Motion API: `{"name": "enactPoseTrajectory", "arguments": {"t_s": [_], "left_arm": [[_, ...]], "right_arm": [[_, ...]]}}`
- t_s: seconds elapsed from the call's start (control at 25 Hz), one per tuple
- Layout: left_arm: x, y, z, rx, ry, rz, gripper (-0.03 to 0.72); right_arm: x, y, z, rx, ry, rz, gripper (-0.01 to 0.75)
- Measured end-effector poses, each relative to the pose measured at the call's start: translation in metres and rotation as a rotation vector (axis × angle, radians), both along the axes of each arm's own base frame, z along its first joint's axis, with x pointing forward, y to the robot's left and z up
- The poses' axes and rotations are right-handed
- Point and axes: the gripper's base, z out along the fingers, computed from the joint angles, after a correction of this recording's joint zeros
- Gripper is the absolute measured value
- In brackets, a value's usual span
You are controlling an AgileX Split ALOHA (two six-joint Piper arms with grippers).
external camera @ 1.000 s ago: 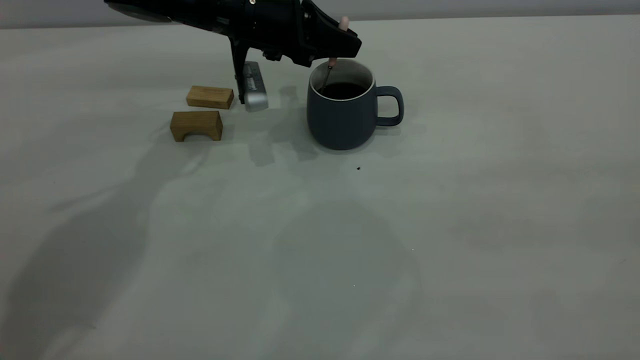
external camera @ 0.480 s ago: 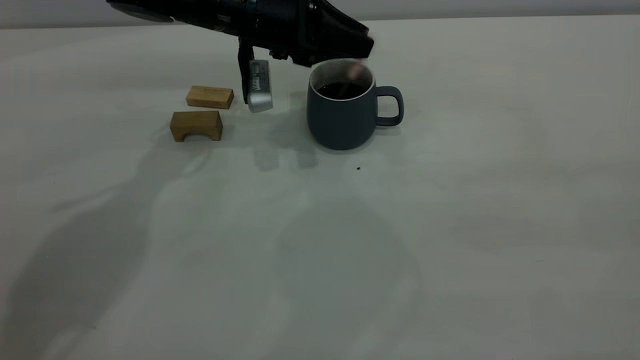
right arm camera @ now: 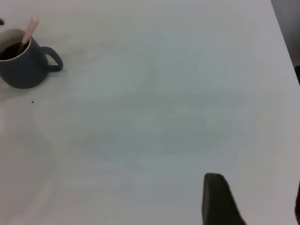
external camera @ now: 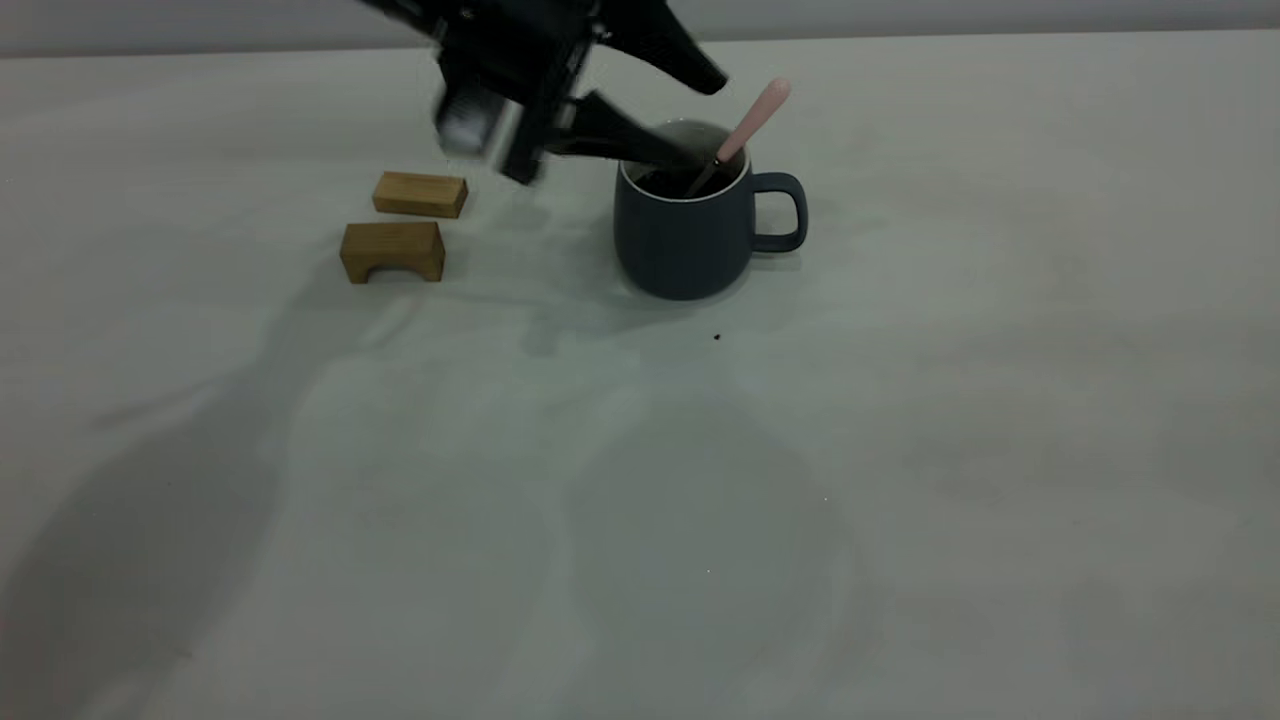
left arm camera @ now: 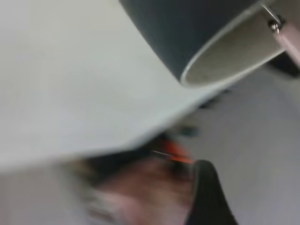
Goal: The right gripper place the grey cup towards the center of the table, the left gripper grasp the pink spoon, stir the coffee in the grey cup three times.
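Grey wall (external camera: pixel 1000 15) behind; soft shadows below.

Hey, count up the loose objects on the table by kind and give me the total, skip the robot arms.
Grey cup: 1
Pink spoon, leaning in the cup: 1
Wooden blocks, flat block and arched block: 2
Total: 4

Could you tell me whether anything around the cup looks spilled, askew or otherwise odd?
No spill shows. The pink spoon stands loose in the grey cup, leaning on the rim toward the handle, while the left end effector has its fingers spread beside it. A tiny dark speck lies before the cup.
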Motion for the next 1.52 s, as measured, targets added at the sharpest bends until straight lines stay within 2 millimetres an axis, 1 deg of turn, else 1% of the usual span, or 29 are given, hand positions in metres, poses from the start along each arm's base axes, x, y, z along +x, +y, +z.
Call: {"name": "enactPoseTrajectory", "arguments": {"t_s": [0.12,0.2,0.28,0.4,0.48,0.56,0.6,0.64,0.72,0.8,0.84,0.88,0.96,1.0,1.08,1.12,1.2,1.32,1.44,1.52], "left_arm": [[-0.006,0.005,0.02,0.128,-0.191,-0.219,0.495],[-0.01,0.008,0.036,0.202,-0.289,-0.337,0.471],[-0.013,0.01,0.057,0.263,-0.373,-0.423,0.451],[-0.019,0.023,0.105,0.416,-0.56,-0.578,0.425],[-0.028,0.036,0.151,0.544,-0.679,-0.65,0.409],[-0.041,0.051,0.196,0.689,-0.777,-0.707,0.399],[-0.051,0.059,0.22,0.763,-0.821,-0.729,0.393],[-0.063,0.066,0.243,0.832,-0.856,-0.747,0.389],[-0.088,0.08,0.282,0.94,-0.894,-0.767,0.382],[-0.113,0.093,0.319,1.022,-0.972,-0.74,0.378],[-0.125,0.098,0.335,1.044,-1.013,-0.715,0.378],[-0.135,0.102,0.346,1.06,-1.045,-0.695,0.378],[-0.161,0.112,0.369,1.08,-1.109,-0.655,0.378],[-0.173,0.116,0.374,1.082,-1.126,-0.644,0.378],[-0.203,0.127,0.384,1.085,-1.166,-0.616,0.377],[-0.216,0.131,0.383,1.086,-1.17,-0.613,0.376],[-0.247,0.143,0.382,1.086,-1.188,-0.599,0.376],[-0.286,0.158,0.362,1.089,-1.174,-0.61,0.376],[-0.317,0.17,0.328,1.08,-1.131,-0.639,0.376],[-0.338,0.178,0.307,1.061,-1.103,-0.617,0.376]], "right_arm": [[0.0,0.0,0.0,0.0,0.0,0.0,0.429],[0.0,0.0,0.0,0.0,0.0,0.0,0.429],[0.0,0.0,0.0,0.0,0.0,0.0,0.429],[0.0,0.0,0.0,0.0,0.0,0.0,0.429],[0.0,0.0,0.0,0.0,0.0,0.0,0.429],[0.0,0.0,0.0,0.0,0.0,0.0,0.429],[0.0,0.0,0.0,0.0,0.0,0.0,0.429],[0.0,0.0,0.0,0.0,0.0,0.0,0.429],[0.0,0.0,0.0,0.0,0.0,0.0,0.429],[0.0,0.0,0.0,0.0,0.0,0.0,0.429],[0.0,0.0,0.0,0.0,0.0,0.0,0.429],[0.0,0.0,0.0,0.0,0.0,0.0,0.429],[0.0,0.0,0.0,0.0,0.0,0.0,0.429],[0.0,0.0,0.0,0.0,0.0,0.0,0.429],[0.0,0.0,0.0,0.0,0.0,0.0,0.429],[0.0,0.0,0.0,0.0,0.0,0.0,0.429],[0.0,0.0,0.0,0.0,0.0,0.0,0.429],[0.0,0.0,0.0,0.0,0.0,0.0,0.429],[0.0,0.0,0.0,0.0,0.0,0.0,0.429],[0.0,0.0,0.0,0.0,0.0,0.0,0.429]]}}
